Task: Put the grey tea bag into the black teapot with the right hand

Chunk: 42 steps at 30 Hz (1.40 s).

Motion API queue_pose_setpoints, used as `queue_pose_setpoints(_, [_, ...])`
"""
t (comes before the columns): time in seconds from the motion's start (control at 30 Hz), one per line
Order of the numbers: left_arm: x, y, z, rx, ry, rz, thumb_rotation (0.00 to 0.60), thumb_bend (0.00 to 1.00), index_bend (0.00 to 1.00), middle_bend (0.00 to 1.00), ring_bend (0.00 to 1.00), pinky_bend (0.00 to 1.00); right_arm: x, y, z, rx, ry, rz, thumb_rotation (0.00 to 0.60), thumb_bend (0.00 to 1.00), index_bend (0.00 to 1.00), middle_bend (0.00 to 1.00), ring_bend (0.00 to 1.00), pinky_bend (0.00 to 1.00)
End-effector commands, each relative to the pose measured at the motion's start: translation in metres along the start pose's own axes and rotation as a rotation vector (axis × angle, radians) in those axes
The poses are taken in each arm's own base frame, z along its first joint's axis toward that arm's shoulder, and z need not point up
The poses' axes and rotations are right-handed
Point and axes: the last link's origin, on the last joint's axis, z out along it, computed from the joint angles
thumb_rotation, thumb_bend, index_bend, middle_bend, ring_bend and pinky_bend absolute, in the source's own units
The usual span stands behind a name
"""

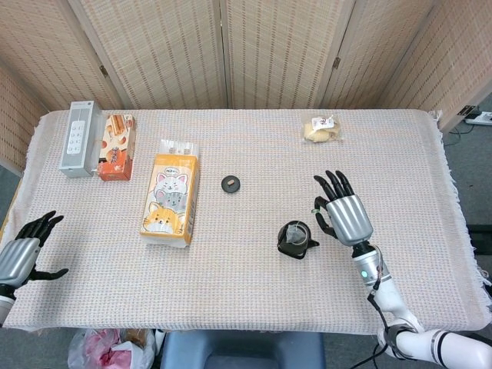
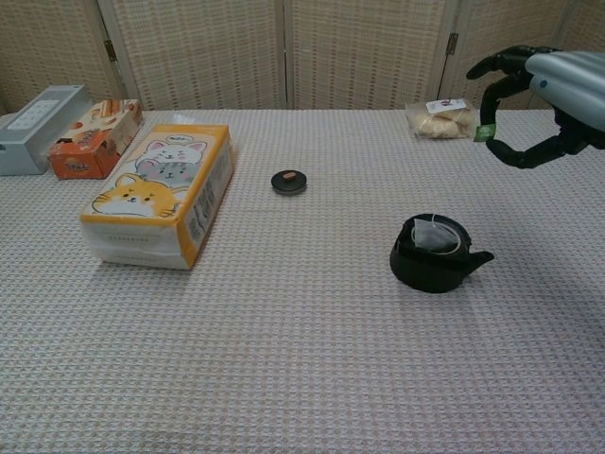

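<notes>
The black teapot (image 1: 296, 239) (image 2: 431, 254) stands lidless on the cloth right of centre, spout to the right. The grey tea bag (image 2: 430, 235) (image 1: 294, 234) lies inside its mouth. A thin string runs from it up to a small green tag (image 2: 485, 132) pinched in my right hand (image 1: 344, 214) (image 2: 551, 102), which hovers above and to the right of the pot. My left hand (image 1: 26, 249) hovers over the table's left side, empty with fingers apart.
A small round black lid (image 1: 231, 184) (image 2: 288, 181) lies left of the pot. An orange cat-print tissue pack (image 1: 171, 198), an orange snack box (image 1: 116, 146) and a grey box (image 1: 77, 137) sit at the left. A wrapped snack (image 1: 321, 128) is at the back right.
</notes>
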Motion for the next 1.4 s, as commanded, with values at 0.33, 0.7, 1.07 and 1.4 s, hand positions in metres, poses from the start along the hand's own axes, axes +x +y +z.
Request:
queue_pose_setpoints(0.33, [-0.003,0.002,0.003,0.002,-0.013,0.009,0.600,0.14,0.01,0.00,0.00,0.09,-0.025,0.030,-0.004,-0.089,-0.090,0.046,0.600,0.39,0.57,0.13,0.00,0.00])
queue_pose_setpoints(0.7, [-0.005,0.002,0.004,0.007,-0.018,0.016,0.600,0.14,0.01,0.00,0.00,0.09,-0.013,0.063,-0.015,-0.189,-0.135,-0.018,0.600,0.24,0.00,0.00,0.00,0.00])
queue_pose_setpoints(1.07, [-0.003,0.007,0.000,-0.012,0.000,0.024,0.600,0.14,0.01,0.00,0.00,0.09,0.042,0.048,-0.033,-0.045,-0.244,-0.067,0.600,0.28,0.00,0.00,0.01,0.02])
queue_pose_setpoints(1.4, [0.003,0.007,-0.008,-0.003,0.047,0.029,0.600,0.14,0.01,0.00,0.00,0.09,0.087,0.007,-0.033,0.099,-0.534,-0.109,0.600,0.75,0.00,0.03,0.74,0.87])
